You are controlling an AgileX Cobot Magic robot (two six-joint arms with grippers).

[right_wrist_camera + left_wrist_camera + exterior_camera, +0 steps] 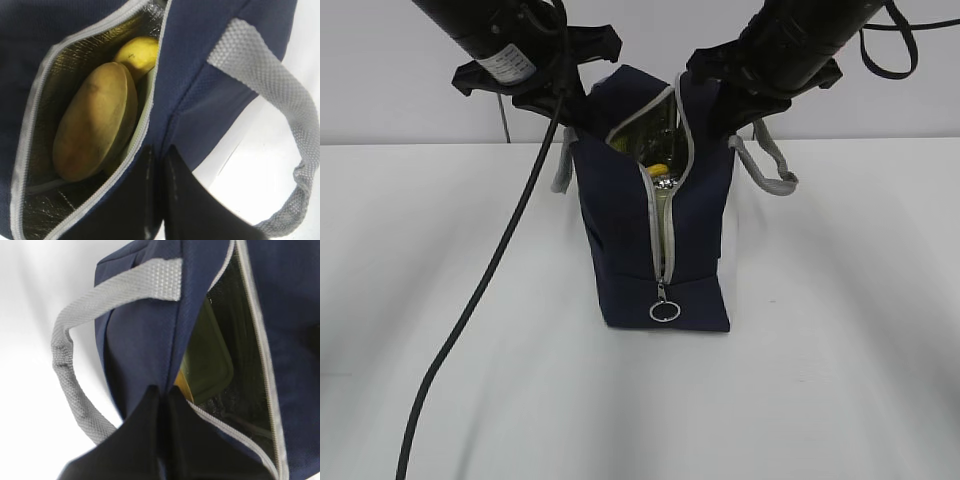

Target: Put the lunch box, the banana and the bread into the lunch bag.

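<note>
Over on the left, the left gripper (164, 405) is pinched shut on the navy fabric at the rim of the lunch bag (620, 230), just beside the grey handle (67, 375) on that side. Looking down past it into the opening, I can see the sage-green lid of the lunch box (210, 360) standing on edge inside the bag, with a sliver of yellow tucked beside it.

In the middle, the bag stands upright on the white table (440, 300), its zipper (660, 250) undone most of the way down and the ring pull (664, 311) hanging low on the front.

On the right, the right gripper (156, 175) is likewise clamped tight on the opposite rim, so the two arms hold the mouth spread. Through that gap the bread (95, 127) lies against the silver lining, and the banana (137, 52) sits just behind, touching it.

So all three items look to be inside already. By my reckoning the packing is done; what may remain is letting go of the rim, and perhaps closing the zipper, though the task does not ask for that.
</note>
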